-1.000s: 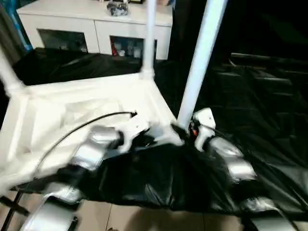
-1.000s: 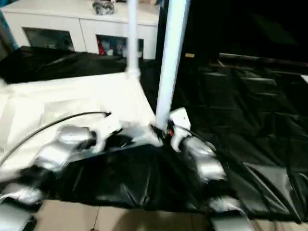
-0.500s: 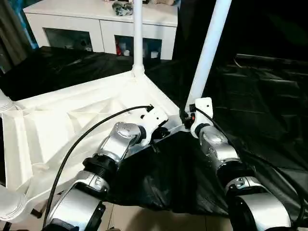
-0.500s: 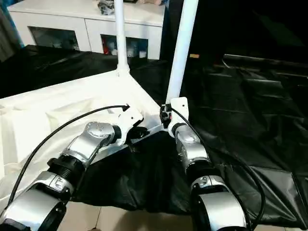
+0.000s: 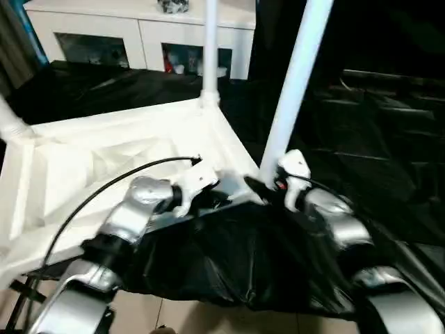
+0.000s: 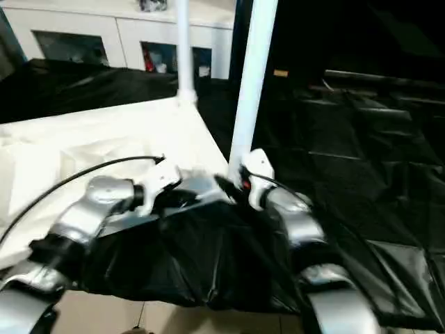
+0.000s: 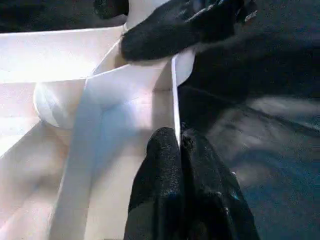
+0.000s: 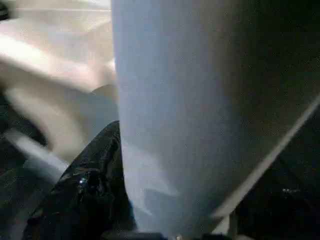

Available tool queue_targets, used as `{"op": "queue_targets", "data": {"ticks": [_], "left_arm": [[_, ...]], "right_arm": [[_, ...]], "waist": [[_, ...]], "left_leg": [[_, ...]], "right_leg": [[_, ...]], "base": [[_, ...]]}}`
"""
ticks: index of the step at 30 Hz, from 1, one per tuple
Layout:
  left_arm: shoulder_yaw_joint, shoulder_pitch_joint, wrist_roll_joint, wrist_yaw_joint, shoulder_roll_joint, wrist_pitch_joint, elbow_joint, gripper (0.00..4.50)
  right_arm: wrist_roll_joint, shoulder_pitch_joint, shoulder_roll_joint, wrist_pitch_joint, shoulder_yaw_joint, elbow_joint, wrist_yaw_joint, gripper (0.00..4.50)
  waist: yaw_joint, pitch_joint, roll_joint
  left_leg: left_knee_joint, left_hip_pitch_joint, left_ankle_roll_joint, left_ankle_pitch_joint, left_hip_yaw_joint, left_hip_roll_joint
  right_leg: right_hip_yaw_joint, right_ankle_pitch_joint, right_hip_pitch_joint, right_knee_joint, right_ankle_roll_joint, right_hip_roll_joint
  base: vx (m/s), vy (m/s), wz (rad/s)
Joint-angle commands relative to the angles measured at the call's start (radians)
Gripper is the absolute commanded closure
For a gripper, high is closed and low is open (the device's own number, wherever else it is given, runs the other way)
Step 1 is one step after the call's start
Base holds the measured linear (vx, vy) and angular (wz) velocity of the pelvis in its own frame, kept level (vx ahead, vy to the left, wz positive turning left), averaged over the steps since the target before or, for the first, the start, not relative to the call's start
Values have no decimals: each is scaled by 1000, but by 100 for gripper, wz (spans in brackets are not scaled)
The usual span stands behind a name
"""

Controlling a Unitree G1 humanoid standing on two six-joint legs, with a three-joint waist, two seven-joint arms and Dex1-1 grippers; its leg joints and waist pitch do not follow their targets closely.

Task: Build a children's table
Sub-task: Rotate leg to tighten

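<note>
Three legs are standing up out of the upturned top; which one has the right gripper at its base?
The near-corner leg, the closest to the robot; the right gripper sits at its foot. The far-corner leg by the cabinet and the left-edge leg stand unattended.

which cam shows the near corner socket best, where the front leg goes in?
Left wrist view: the corner socket sits close up, with the tabletop's rim wall and the left pincer shut beside it. The eye views show it blurred and partly hidden behind the wrists at the leg base. Right wrist view shows the leg tube up close.

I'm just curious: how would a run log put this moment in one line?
table top upside down | left gripper shut at rim | right gripper at near leg
</note>
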Motion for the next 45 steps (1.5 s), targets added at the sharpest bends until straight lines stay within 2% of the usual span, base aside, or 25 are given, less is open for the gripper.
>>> {"op": "queue_targets", "data": {"ticks": [1,2,3,5,9,12,13,15,19,23,29,32,34,35,36,38,39,41,42,43,45], "left_arm": [[-23,8,-7,-46,10,-21,-21,450],[-25,11,-8,-58,19,-24,-25,450],[-24,16,-10,-75,33,-29,-30,450],[-23,17,-12,-83,38,-30,-32,450],[-19,19,-21,-107,52,-33,-32,450],[-19,21,-25,-116,59,-32,-37,450],[-19,21,-26,-117,59,-32,-37,450],[-19,21,-30,-121,62,-31,-37,450],[-19,21,-32,-126,64,-31,-38,450],[-17,26,-36,-133,68,-27,-42,450],[-14,30,-38,-122,64,-5,-50,450],[-6,17,-25,-41,27,18,-37,450],[-1,8,-18,1,4,34,-29,450],[-1,5,-16,13,-5,40,-28,450],[-2,0,-9,38,-23,47,-24,450],[-5,-5,-4,59,-43,54,-19,450],[-7,-13,3,88,-65,60,-10,450],[-15,-38,19,151,-124,67,20,450],[-15,-39,19,154,-126,67,21,450],[-19,-57,28,195,-163,68,44,450],[-25,-75,35,228,-192,66,66,450]], "right_arm": [[29,11,-25,4,13,-45,83,143],[40,17,-36,8,17,-59,113,143],[59,27,-52,19,19,-86,169,171],[69,33,-61,24,20,-101,200,171],[91,47,-74,48,28,-140,262,211],[101,59,-82,79,34,-165,309,227],[103,62,-85,87,36,-170,319,248],[111,81,-97,124,52,-196,360,254],[116,94,-105,142,61,-213,375,260],[121,111,-111,182,70,-240,399,260],[132,129,-100,245,75,-258,391,260],[123,143,-60,256,62,-249,296,260],[106,145,-31,255,48,-237,209,260],[92,144,-19,243,42,-225,167,260],[85,140,1,238,29,-204,112,260],[75,134,22,237,16,-182,46,260],[65,125,46,226,0,-153,-30,260],[51,95,105,225,-40,-85,-221,261],[51,94,107,225,-42,-82,-228,261],[49,72,145,232,-68,-43,-343,261],[36,43,184,228,-84,-4,-463,261]], "waist": [[4,-57,4],[4,-57,5],[6,-57,5],[7,-56,5],[8,-55,3],[10,-58,4],[12,-58,3],[15,-58,2],[21,-58,2],[26,-59,1],[27,-59,0],[26,-56,1],[23,-53,1],[20,-51,0],[18,-49,-6],[15,-46,-1],[13,-45,-2],[3,-40,1],[2,-40,-1],[-1,-43,1],[-4,-44,2]], "left_leg": [[-52,0,100,-112,-6,46],[-52,-1,98,-112,-6,46],[-52,1,98,-124,-5,47],[-52,0,94,-128,-5,47],[-52,-1,86,-129,-6,45],[-50,0,87,-111,-6,45],[-50,0,91,-105,-5,46],[-49,0,93,-103,-5,45],[-49,1,87,-107,-5,45],[-48,1,85,-96,-5,45],[-48,1,82,-98,-5,44],[-50,3,72,-113,-6,46],[-55,4,54,-138,-9,45],[-57,6,41,-161,-10,44],[-59,8,32,-181,-9,44],[-63,11,18,-211,-11,44],[-65,13,11,-230,-13,43],[-71,19,-10,-263,-15,44],[-72,20,-15,-277,-17,43],[-71,23,-17,-280,-18,42],[-71,21,-17,-277,-17,41]], "right_leg": [[54,12,64,-56,-249,-86],[54,6,63,-56,-250,-85],[53,-12,63,-59,-249,-86],[53,-30,63,-59,-245,-85],[53,-59,63,-61,-236,-86],[53,-35,63,-58,-239,-85],[52,-23,62,-57,-243,-85],[52,-23,63,-57,-243,-84],[52,-45,61,-58,-235,-86],[52,-31,62,-57,-230,-85],[52,-36,62,-57,-228,-85],[53,-76,59,-61,-222,-87],[53,-126,58,-68,-212,-89],[53,-174,57,-73,-201,-90],[53,-225,55,-80,-187,-91],[54,-299,51,-88,-167,-93],[54,-338,51,-93,-153,-93],[56,-364,44,-96,-149,-92],[55,-383,46,-98,-144,-94],[57,-382,47,-98,-142,-94],[58,-356,46,-97,-143,-92]], "base": [[0,0,0],[0,0,0],[0,0,0],[0,0,0],[0,0,0],[0,0,0],[0,0,0],[0,0,0],[0,0,0],[0,0,0],[0,0,0],[0,0,0],[0,0,0],[0,0,0],[0,0,0],[0,0,0],[0,0,0],[0,0,0],[0,0,0],[0,0,0],[0,0,0]]}}
